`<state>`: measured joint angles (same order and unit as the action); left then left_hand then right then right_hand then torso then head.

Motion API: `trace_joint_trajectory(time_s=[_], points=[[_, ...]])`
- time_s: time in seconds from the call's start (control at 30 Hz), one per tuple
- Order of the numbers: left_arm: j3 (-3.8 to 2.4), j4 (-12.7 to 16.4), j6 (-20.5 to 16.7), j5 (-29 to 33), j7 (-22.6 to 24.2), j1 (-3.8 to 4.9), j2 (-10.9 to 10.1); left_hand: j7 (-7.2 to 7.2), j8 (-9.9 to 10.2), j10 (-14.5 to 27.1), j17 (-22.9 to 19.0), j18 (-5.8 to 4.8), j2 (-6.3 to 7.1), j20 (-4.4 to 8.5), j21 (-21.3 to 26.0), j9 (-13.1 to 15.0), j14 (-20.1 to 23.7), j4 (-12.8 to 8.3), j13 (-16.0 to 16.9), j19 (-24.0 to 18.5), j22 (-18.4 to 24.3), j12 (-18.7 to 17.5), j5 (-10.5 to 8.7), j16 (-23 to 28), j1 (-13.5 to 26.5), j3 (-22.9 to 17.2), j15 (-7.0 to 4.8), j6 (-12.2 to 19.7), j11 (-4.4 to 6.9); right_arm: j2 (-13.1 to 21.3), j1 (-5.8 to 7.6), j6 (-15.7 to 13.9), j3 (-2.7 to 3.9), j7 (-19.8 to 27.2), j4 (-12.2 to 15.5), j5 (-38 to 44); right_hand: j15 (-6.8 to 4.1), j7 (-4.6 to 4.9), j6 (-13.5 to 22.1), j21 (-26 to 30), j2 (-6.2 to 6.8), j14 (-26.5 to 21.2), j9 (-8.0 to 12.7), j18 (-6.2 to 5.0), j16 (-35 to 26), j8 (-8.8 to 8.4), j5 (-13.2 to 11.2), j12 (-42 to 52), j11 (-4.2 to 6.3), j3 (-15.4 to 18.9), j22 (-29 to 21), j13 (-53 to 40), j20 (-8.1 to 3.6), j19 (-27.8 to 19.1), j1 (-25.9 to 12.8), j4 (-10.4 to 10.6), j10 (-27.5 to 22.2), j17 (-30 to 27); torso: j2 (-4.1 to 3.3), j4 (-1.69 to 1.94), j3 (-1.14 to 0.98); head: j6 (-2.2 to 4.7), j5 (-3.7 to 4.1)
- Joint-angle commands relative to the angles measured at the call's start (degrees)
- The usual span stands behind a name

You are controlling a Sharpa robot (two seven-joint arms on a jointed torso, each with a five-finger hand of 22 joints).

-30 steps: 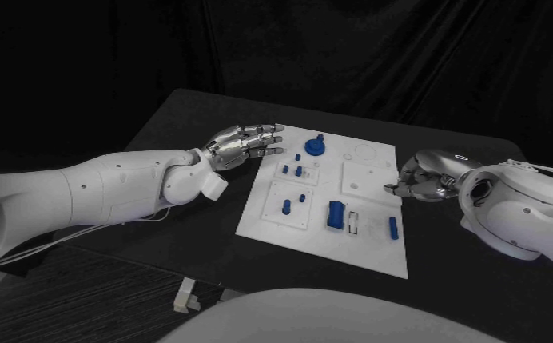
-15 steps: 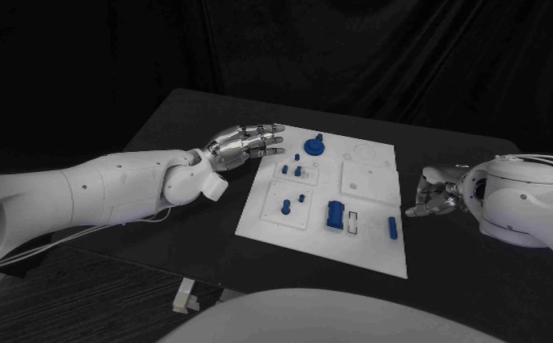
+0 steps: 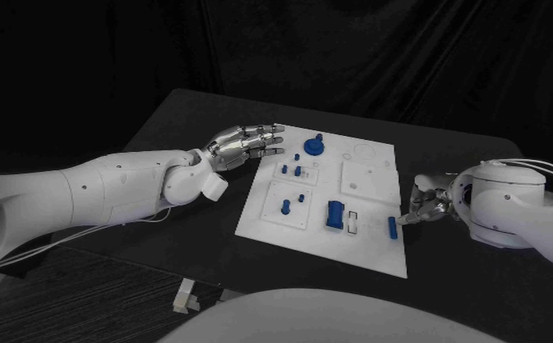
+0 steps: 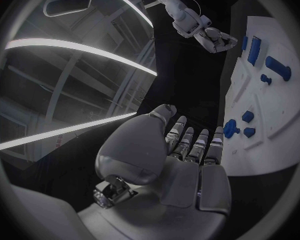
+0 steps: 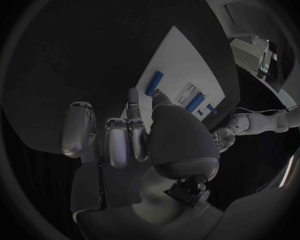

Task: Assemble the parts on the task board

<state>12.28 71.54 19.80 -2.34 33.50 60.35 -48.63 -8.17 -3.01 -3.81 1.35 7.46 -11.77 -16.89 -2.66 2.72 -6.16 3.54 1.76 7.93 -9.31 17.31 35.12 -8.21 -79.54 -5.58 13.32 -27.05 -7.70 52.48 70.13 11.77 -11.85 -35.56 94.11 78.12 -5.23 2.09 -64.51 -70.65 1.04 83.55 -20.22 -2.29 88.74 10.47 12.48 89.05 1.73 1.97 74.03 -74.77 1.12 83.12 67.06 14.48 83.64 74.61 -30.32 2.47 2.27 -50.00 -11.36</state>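
The white task board [image 3: 323, 235] lies mid-table. On it are a round blue knob [image 3: 315, 148], several small blue pieces [image 3: 292, 170], a large blue block [image 3: 334, 213] and a short blue bar [image 3: 393, 228] near its right edge. My right hand [image 3: 423, 205] is just right of that bar. In the right wrist view its thumb and one finger [image 5: 133, 100] reach out to the bar [image 5: 155, 82], with nothing held. My left hand [image 3: 244, 145] hovers at the board's far left corner, fingers straight, empty; the left wrist view shows it [image 4: 187, 160] beside the board [image 4: 257, 149].
The black table [image 3: 184, 135] extends left of the board and beyond it. A dark curtain hangs behind. The table's near edge runs close below the board's front edge.
My right hand has slid along the board's right edge toward me, from beside the square inset down to the short blue bar. The left hand has stayed put.
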Motion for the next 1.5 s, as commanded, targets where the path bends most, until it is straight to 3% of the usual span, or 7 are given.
trace_joint_trajectory(time_s=[0.03,0.2,0.53,0.83,1.07,1.27,1.5], points=[[-0.06,0.1,0.8,0.0,0.5,-0.07,0.0,0.22,-1.0,-0.3,0.6,-2.90,0.27,0.07,-0.6,0.4,-0.1,-0.4,0.7,0.0,0.6,0.9,0.53,-1.1,1.2,-2.1,0.44,-0.5,-0.20,-0.2,-0.27,-1.1,0.01,-1.4,-0.1,-1.5,-0.27,0.13,-1.4,1.2,-0.35,5.8,0.4,-2.03,-0.2,-1.09,-1.6,1.0,0.34,0.1,10.2,-15.2,-0.20,0.4,-1.5,0.9,6.4,11.9,0.00,-0.02,0.03,0.00,0.08],[-0.06,0.1,0.8,0.0,0.6,-0.07,0.0,0.22,-1.0,-0.3,0.6,-2.90,0.27,0.07,-0.6,0.4,-0.1,-0.4,0.7,0.0,0.6,0.9,0.53,-1.1,1.2,-2.1,0.44,-0.5,-0.20,-0.4,-0.41,-1.4,0.01,-1.4,-0.1,-2.2,-0.67,-0.44,-3.1,1.4,-1.77,5.8,-0.3,-2.06,-0.2,-0.52,-4.8,1.0,0.80,0.3,10.2,-15.2,-0.51,0.5,-4.2,1.7,6.4,11.9,-0.02,0.00,0.00,0.00,1.16],[-0.06,0.7,0.1,0.0,2.1,-0.07,-0.7,0.15,-1.1,-0.5,0.7,-2.91,0.42,0.08,-0.6,0.5,-0.1,-0.6,0.7,0.2,0.5,1.2,0.62,-1.1,1.2,-2.5,0.37,-0.8,-0.34,-0.1,-0.48,-2.2,0.01,-1.3,0.2,-2.8,-1.30,-1.24,-4.9,1.5,-4.89,5.8,-2.8,-2.04,-0.1,0.62,-7.6,1.0,1.52,1.6,10.2,-15.2,-1.16,0.6,-11.2,2.2,6.4,11.9,0.05,0.02,0.05,0.00,7.34],[-0.06,1.4,-1.1,-0.4,4.5,-0.07,-1.1,0.18,-1.2,-0.7,0.6,-2.90,0.63,0.11,-0.6,0.5,0.0,-0.8,0.8,0.2,0.6,1.3,0.73,-1.0,1.2,-2.6,0.13,-1.1,-0.28,-0.2,-0.48,-3.5,0.01,-1.2,0.4,-4.0,-1.29,-1.17,-4.4,1.6,-5.09,5.8,-3.2,-2.06,-0.2,0.42,-6.5,1.0,1.51,1.6,10.2,-15.2,-1.18,0.6,-11.3,1.9,6.4,11.8,0.18,-0.07,-0.03,0.00,11.13],[-0.08,3.3,-4.4,-4.4,8.8,-0.05,-2.3,0.04,-1.5,-1.2,0.4,-2.38,1.92,0.42,-0.1,0.5,0.9,-0.6,0.8,-0.9,1.6,1.6,0.65,-0.1,1.9,-3.0,-2.26,-2.0,-0.44,-0.6,-0.49,-4.0,0.02,-1.2,0.4,-4.9,-1.17,-0.98,-3.3,1.9,-4.56,5.7,-4.3,-2.09,-0.2,-0.04,-1.2,1.0,1.36,1.1,10.1,-15.2,-1.11,0.6,-9.9,1.3,6.4,11.6,0.18,-0.21,-0.12,0.00,13.06],[-0.10,5.6,-7.6,-5.4,11.3,0.35,-4.0,0.36,-1.8,-1.1,-0.4,1.76,3.33,2.21,1.5,0.5,4.3,2.5,0.6,-4.7,4.8,0.4,0.20,4.1,3.3,-1.1,-4.87,-2.6,0.01,-1.4,-0.48,-4.4,0.02,-1.1,0.0,-5.2,-1.06,-0.78,-2.5,2.1,-4.24,5.7,-4.8,-2.11,-0.3,-0.45,0.5,1.0,1.23,0.8,10.1,-15.2,-1.04,0.6,-9.1,1.1,6.4,11.5,0.04,-0.16,-0.10,0.00,14.00],[-0.11,6.8,-9.3,-5.7,12.4,1.09,-4.8,0.53,-1.9,-1.1,-0.5,2.68,3.43,2.65,1.8,0.6,4.8,3.2,0.6,-5.8,5.9,0.3,0.46,4.9,2.7,-0.5,-5.83,-3.0,0.52,-2.3,-0.48,-5.1,0.02,-1.1,-0.6,-6.5,-0.97,-0.64,-1.9,2.3,-3.96,5.7,-5.2,-2.15,-0.3,-0.76,3.3,1.0,1.12,0.2,10.1,-15.2,-0.95,0.5,-7.9,0.5,6.4,11.3,0.16,-0.09,-0.14,0.00,14.61]])
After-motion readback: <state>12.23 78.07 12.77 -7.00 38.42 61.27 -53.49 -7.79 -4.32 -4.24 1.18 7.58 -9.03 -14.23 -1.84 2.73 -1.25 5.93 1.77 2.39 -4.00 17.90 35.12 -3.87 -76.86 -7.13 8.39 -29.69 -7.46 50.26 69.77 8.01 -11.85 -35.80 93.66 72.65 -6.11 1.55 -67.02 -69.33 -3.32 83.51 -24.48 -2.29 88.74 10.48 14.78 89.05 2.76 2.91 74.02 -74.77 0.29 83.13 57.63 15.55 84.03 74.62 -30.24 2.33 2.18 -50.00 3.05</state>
